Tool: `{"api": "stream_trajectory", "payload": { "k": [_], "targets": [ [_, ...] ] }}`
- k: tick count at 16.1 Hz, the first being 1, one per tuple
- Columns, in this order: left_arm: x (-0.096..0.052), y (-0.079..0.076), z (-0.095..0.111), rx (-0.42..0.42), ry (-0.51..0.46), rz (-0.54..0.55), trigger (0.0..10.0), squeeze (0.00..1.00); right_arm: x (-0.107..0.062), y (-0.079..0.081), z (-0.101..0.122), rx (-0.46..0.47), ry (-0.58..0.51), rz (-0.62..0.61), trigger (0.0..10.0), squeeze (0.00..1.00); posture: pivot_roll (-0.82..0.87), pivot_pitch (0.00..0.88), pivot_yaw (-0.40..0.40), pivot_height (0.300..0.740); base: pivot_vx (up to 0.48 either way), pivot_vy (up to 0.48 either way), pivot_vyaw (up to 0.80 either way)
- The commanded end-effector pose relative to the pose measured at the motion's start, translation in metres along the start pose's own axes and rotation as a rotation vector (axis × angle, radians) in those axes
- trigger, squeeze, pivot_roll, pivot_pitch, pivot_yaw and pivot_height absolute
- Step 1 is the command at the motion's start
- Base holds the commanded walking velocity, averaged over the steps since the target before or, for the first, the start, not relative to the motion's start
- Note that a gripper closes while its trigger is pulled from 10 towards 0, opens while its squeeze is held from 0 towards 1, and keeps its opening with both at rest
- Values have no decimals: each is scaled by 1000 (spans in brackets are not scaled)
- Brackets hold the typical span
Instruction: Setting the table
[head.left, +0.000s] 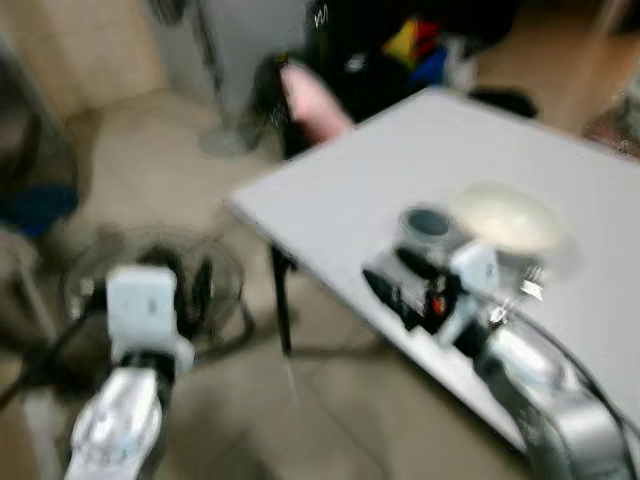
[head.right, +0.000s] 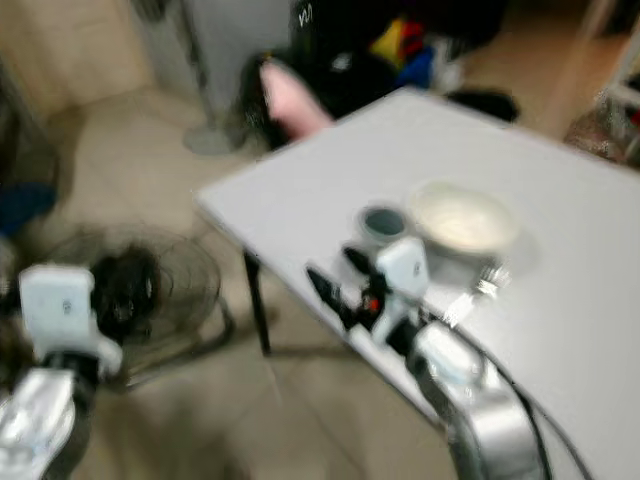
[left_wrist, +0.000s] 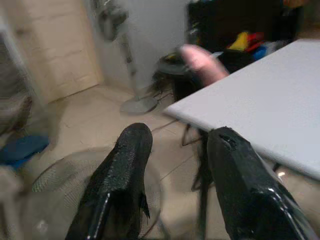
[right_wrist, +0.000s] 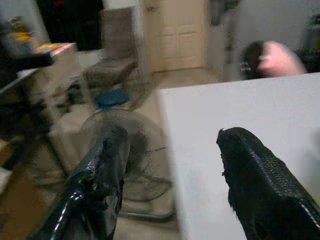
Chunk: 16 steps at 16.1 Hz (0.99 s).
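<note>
A bowl (head.right: 462, 222), cup (head.right: 382, 222) and fork (head.right: 478, 288) are sitting together on the white table (head.left: 380, 190); more settings probably remain. The right gripper (right_wrist: 172, 165) and left gripper (left_wrist: 172, 165) are hovering open, empty.

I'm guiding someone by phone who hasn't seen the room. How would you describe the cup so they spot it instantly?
Find the white table. Near its front edge sits a pale bowl; the cup stands right beside it, toward the table's corner. It is the small grey one with a dark inside, much narrower than the bowl.
</note>
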<state>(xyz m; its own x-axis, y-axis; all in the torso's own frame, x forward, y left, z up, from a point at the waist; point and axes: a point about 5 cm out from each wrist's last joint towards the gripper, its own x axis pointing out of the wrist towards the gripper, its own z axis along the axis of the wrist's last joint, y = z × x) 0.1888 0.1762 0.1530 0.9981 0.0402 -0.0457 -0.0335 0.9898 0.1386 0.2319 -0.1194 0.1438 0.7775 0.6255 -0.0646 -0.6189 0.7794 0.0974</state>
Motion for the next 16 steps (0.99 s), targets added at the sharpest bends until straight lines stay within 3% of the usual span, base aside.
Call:
{"api": "stream_trajectory", "payload": {
  "k": [1,10,16],
  "targets": [
    [0,2,-1,10,6,17,10000,0,-1,-2,5,-10,-16,-5,10000,0,-26,0,34,740,0,0,800],
    [-8,10,-4,29,33,65,10000,0,-3,-7,-1,39,-5,-17,10000,0,-8,0,20,740,0,0,800],
    [-9,10,-2,46,35,56,10000,0,-5,-10,-9,57,11,-18,10000,0,-1,0,23,740,0,324,800]
  ]
}}
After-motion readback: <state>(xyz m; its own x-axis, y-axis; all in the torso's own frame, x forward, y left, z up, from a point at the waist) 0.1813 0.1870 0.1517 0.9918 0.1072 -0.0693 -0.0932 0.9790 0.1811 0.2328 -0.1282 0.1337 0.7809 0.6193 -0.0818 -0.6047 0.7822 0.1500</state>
